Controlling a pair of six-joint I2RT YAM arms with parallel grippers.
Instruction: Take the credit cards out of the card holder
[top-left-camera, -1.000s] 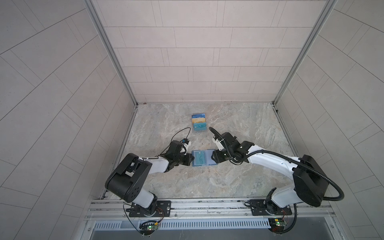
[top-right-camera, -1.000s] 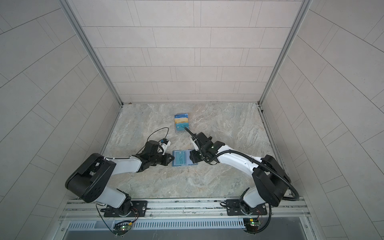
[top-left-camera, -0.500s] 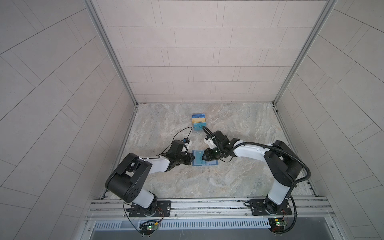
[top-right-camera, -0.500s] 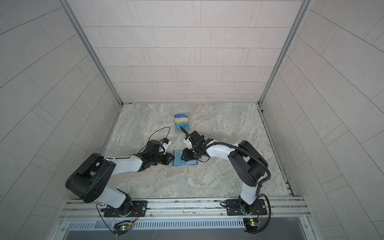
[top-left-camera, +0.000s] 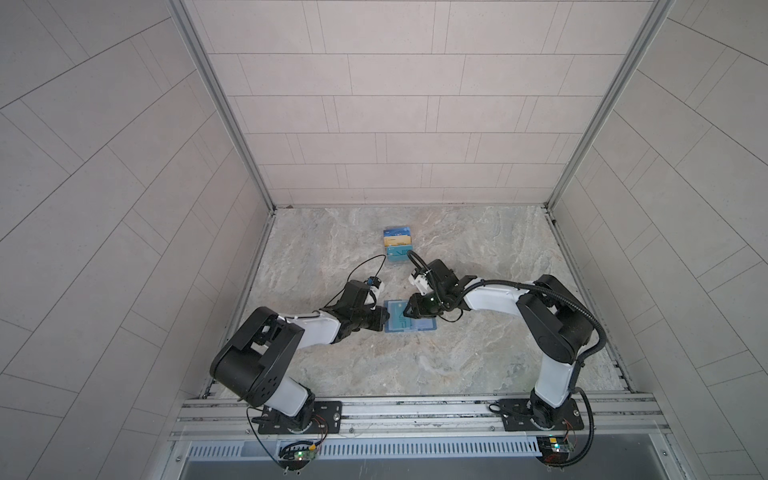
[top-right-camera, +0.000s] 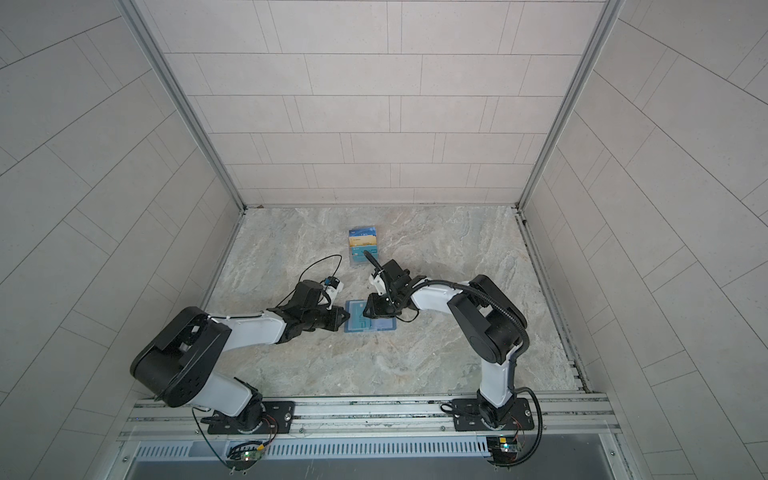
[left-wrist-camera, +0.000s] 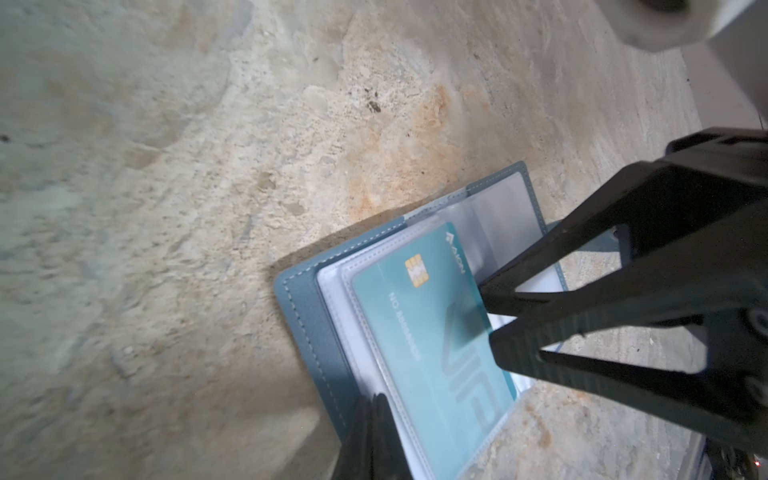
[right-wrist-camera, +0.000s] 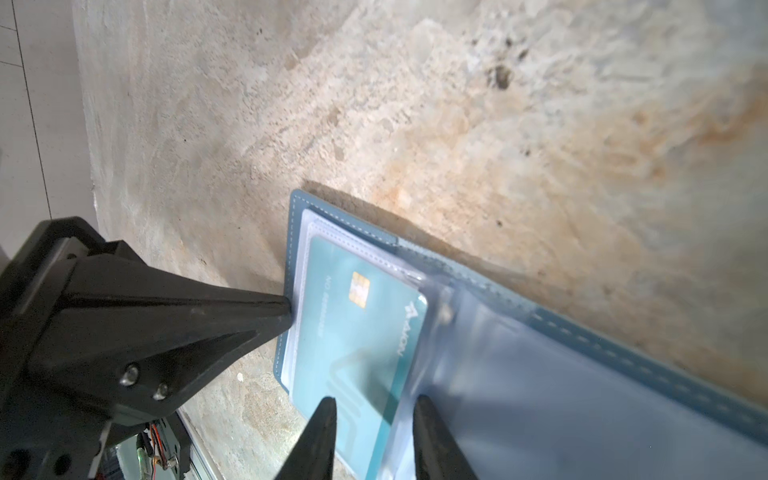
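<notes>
Find the right gripper (right-wrist-camera: 374, 401) with jaws set narrow but not yet clamped, straddling the fold-side edge of the teal card (right-wrist-camera: 353, 332). Find the left gripper (right-wrist-camera: 286, 309) fully closed, tips bearing on the outer edge of the card holder (left-wrist-camera: 305, 328); treat pinch versus plain press as undetermined. Locate the holder lying open and flat on the table (top-left-camera: 478, 365), between the two arms in both top views. Read the step in hand as gripping the card for withdrawal. Next, close on the card edge alone, not the clear sleeve, then draw toward the fold while keeping the holder pinned. Expect the thin plastic to slip, or the sleeve to lift along. Count one card in the top sleeve; regard the facing sleeves (left-wrist-camera: 498, 208) as apparently empty, and deeper sleeves as unverifiable. Note the clear stand (top-left-camera: 398, 245) near the back wall, carrying three cards, well apart from the holder.
</notes>
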